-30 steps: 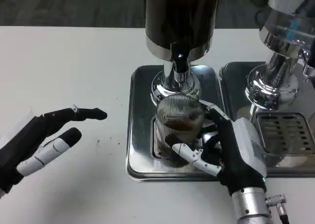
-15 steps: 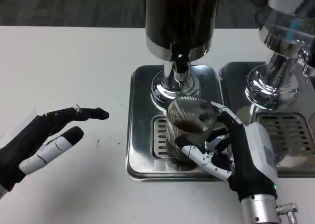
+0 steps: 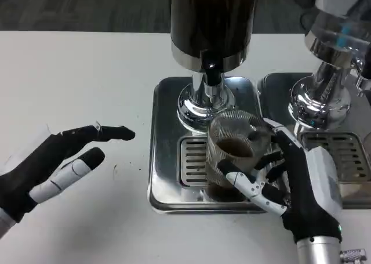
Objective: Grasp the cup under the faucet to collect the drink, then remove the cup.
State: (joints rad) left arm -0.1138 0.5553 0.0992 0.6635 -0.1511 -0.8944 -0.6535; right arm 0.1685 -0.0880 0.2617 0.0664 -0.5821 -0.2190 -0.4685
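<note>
While my right hand (image 3: 301,188) wraps its fingers (image 3: 249,185) round the ribbed clear cup of dark drink (image 3: 232,154) over the steel drip tray (image 3: 168,183), I keep it level clearing the counter; left hand (image 3: 52,168) open, idle.

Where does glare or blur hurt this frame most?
Head view: bright highlights glare off the chrome dispenser base and drip tray; the ribbed cup in the right hand looks slightly soft; the left hand is sharp, evenly lit.
</note>
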